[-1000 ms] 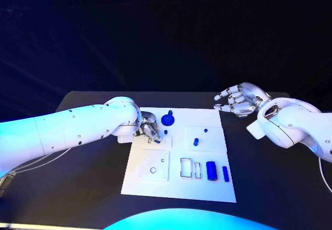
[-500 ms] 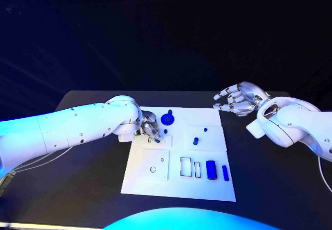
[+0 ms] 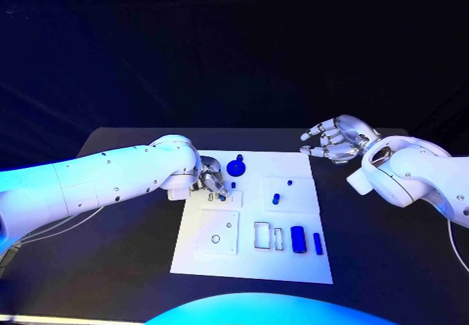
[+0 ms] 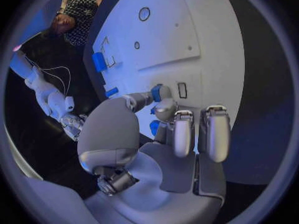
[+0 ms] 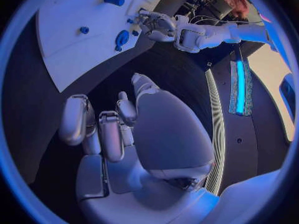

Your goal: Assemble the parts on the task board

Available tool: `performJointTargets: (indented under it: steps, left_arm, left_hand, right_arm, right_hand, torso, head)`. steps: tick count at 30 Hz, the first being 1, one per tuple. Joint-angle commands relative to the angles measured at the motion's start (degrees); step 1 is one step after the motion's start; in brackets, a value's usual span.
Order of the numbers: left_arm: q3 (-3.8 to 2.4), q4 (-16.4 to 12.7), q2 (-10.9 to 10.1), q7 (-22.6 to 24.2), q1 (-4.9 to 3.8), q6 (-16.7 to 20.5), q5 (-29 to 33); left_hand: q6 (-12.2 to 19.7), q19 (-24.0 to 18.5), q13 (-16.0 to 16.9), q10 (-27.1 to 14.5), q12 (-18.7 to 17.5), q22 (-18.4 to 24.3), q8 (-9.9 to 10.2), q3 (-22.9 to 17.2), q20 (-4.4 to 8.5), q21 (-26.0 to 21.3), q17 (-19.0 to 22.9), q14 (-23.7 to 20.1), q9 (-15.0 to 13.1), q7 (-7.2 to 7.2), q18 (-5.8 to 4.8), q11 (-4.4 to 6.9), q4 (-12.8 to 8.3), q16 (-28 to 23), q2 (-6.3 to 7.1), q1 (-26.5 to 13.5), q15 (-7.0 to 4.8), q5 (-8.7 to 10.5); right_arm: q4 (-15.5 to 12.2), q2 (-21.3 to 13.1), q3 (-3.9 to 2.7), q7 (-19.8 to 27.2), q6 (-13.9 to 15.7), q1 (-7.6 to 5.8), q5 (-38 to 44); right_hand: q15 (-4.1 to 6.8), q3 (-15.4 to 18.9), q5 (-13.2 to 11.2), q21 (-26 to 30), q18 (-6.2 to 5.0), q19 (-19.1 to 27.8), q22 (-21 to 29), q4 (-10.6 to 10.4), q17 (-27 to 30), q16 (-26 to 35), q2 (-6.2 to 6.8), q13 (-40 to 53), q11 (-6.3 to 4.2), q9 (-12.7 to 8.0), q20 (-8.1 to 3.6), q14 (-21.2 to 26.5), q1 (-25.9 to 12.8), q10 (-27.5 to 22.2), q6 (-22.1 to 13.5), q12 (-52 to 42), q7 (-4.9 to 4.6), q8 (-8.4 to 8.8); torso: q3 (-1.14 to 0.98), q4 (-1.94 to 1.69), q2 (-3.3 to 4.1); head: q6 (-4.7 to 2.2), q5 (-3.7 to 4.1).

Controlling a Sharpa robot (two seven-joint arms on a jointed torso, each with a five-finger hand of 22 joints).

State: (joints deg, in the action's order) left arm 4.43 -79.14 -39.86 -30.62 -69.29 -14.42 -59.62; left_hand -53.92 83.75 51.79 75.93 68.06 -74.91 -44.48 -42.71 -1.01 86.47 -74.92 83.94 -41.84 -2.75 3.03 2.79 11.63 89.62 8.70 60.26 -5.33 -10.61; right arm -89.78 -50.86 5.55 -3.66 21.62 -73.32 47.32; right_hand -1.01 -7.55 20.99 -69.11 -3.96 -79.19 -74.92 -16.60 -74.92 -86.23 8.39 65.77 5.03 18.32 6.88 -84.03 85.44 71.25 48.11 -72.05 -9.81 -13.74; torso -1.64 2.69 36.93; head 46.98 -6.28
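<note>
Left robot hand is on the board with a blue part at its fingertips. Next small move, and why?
Probably ease the left robot hand straight down to seat the small blue part it pinches. In the left wrist view the part sits right beside a small rectangular slot in the task board, seemingly not yet in. The right robot hand hovers off the board holding nothing, so nothing there needs doing.

A robotics lab or demo stage: a black table [image 3: 127, 237] stands in a dark, black-draped space under blue light, with a white task board [image 3: 293, 264] at the frame's centre and two white robot arms entering from left and right edges.
</note>
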Motion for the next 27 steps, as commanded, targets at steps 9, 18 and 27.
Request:
performJointTargets:
  steps: [9,18,27]
  left_arm:
    - [0.22,0.0,0.3,0.2,0.25,-1.9,0.0]
    - [0.23,-0.1,0.1,0.2,0.26,-2.5,-0.4]
    - [0.21,0.0,-0.1,0.3,0.28,-2.3,-0.8]
  left_hand:
    - [-2.8,0.8,0.3,0.4,-0.5,-6.0,0.9,1.1,0.26,0.4,-15.1,6.1,0.1,2.24,-1.1,0.31,-3.3,0.4,1.32,-2.5,-0.47,0.72]
    - [-3.3,0.9,0.6,0.5,-0.6,-6.1,1.3,5.5,0.33,0.4,-15.1,6.1,0.2,2.32,-1.13,0.37,-1.4,0.4,2.41,-3.2,-0.52,0.91]
    - [-3.7,0.9,0.9,0.5,-0.7,-6.2,1.8,11.6,0.35,0.4,-15.1,6.1,0.2,2.28,-1.15,0.35,2.6,0.4,2.64,-3.8,-0.52,1.3]
  right_arm:
    - [-0.1,0.0,0.0,0.5,-0.8,0.05,0.5]
    - [-0.2,-0.1,0.01,0.5,-0.7,0.07,0.5]
    - [-0.1,-0.1,0.01,0.7,-0.6,0.14,0.5]
  right_hand:
    - [0.32,-0.5,0.3,0.3,-0.82,0.3,-2.7,0.0,-5.7,0.2,0.2,0.0,-0.03,-0.1,-0.22,-3.6,-0.4,-0.5,-0.4,0.1,-0.16,-0.3]
    - [0.32,-0.5,0.3,0.3,-0.81,0.2,-2.7,0.0,-5.8,0.2,0.22,0.0,-0.04,-0.1,-0.22,-3.6,-0.5,-0.5,-0.4,0.1,-0.16,-0.34]
    - [0.31,-0.6,0.3,0.5,-0.86,0.3,-2.6,-0.1,-5.7,0.2,0.31,-0.1,-0.03,-0.1,-0.22,-3.6,-0.8,-0.6,-0.4,0.1,-0.17,-0.42]
  torso:
    - [0.0,-0.01,-0.02]
    - [0.08,-0.02,-0.08]
    - [0.09,-0.01,-0.08]
  head:
    - [0.33,0.2]
    - [0.33,0.23]
    - [0.17,0.24]
